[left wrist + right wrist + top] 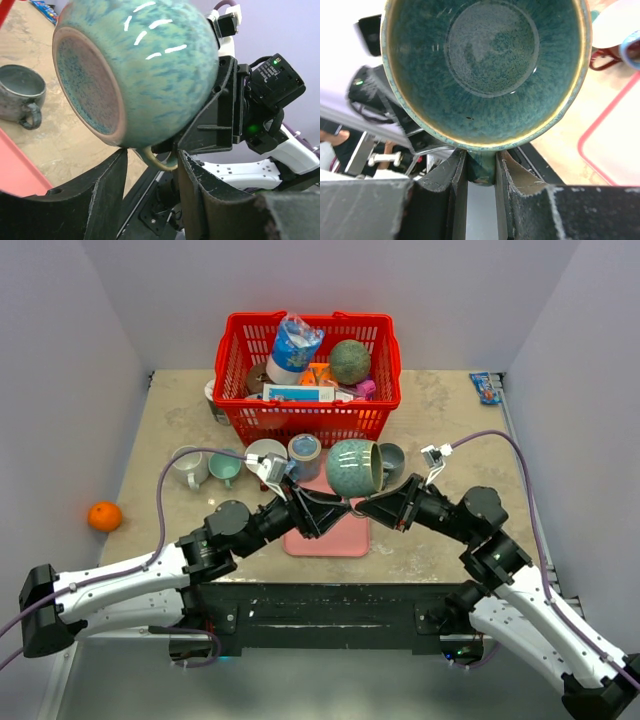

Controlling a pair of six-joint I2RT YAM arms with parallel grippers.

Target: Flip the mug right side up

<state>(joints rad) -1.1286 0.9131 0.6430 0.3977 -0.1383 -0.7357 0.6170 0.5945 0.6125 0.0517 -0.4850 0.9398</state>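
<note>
The table [440, 410] is filling most of the top view, with the red basket [310, 422] sitting at upper centre and the pink mat [325, 540] lying just below the middle. I am holding the teal mug [350, 468] in the air at mid-frame, over the mat's upper edge, tipped on its side with its mouth facing right. My right gripper [481, 165] is clamping its handle [152, 159] from the right. My left gripper [151, 170] is standing with its fingers spread on either side of that handle. An orange [104, 516] is lying at far left.
</note>
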